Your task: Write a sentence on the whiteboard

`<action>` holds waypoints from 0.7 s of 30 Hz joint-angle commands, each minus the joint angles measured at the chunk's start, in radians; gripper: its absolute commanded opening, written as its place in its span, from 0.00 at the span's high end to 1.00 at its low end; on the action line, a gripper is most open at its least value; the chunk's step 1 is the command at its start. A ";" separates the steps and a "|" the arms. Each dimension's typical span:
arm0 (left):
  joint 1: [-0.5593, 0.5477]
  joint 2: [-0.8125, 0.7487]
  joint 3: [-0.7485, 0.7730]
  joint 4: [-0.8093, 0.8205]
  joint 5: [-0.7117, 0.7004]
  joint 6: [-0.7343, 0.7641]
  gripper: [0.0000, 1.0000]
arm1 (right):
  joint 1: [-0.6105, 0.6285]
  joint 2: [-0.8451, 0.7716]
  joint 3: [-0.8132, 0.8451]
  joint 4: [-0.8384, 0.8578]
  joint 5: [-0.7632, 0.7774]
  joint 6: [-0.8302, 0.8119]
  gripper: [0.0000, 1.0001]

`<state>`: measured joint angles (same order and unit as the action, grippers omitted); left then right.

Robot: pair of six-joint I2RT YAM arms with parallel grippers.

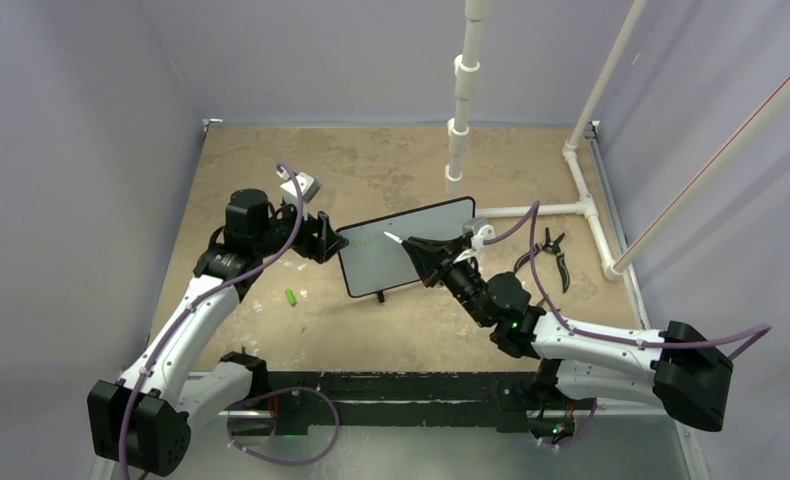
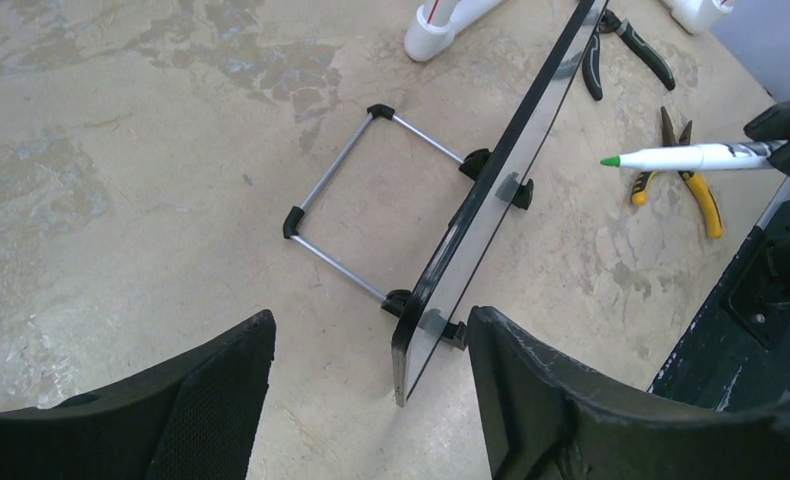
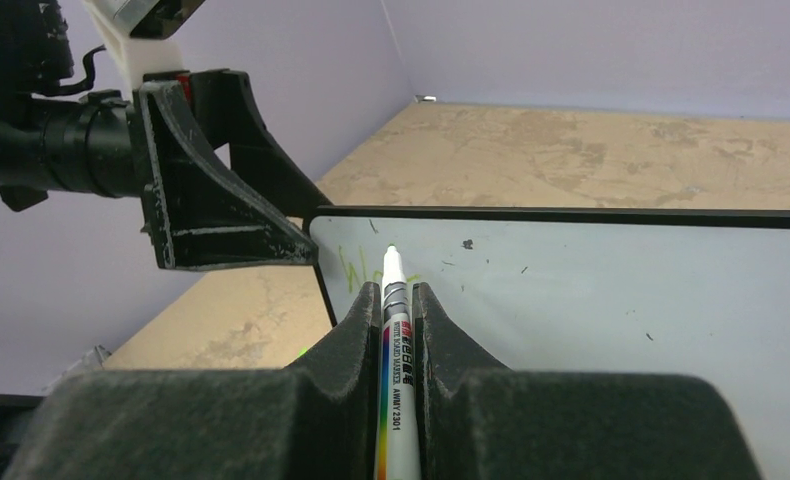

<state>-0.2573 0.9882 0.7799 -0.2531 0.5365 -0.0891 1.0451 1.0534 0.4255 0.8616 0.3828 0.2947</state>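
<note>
top view: whiteboard [image 1: 408, 250] stands upright on its feet mid-frame, angled so its right end sits higher in the frame.

left gripper [image 2: 371, 320] is open. In the left wrist view both fingers [image 2: 221, 400] are spread wide, and the board's near end sits edge-on between them with a gap on each side, no contact. Left of the board in that view, a rod stand [image 2: 346, 195] with black corners lies flat on the table [image 2: 121, 150].

right gripper [image 3: 396, 297] is clamped on a white marker [image 3: 395, 380]. The barrel runs up between the fingers, uncapped, tip aimed at the board face. The left wrist view shows the green tip near the surface but apart from it.

sentence [image 3: 356, 268]: only a few faint green strokes at the board's left end in the right wrist view, just inside the corner. Can't read them. The rest of the face shows small dark specks.

A small green object [image 1: 291, 297] lies on the table lower left of the board, well apart from it.

In the left wrist frame, black-handled pliers [image 2: 626, 45] are at upper right and yellow-handled pliers [image 2: 696, 190] lie just below the marker.

A white pipe frame [image 1: 461, 110] runs from top centre to the right in the top view.
</note>
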 commanded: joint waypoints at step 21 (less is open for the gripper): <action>-0.095 0.254 0.243 0.063 0.150 0.078 0.56 | -0.016 0.081 0.059 -0.011 -0.011 -0.041 1.00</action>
<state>-0.3481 1.2350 0.9810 -0.2173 0.6495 -0.0368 1.0344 1.1275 0.4339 0.8223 0.3511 0.2676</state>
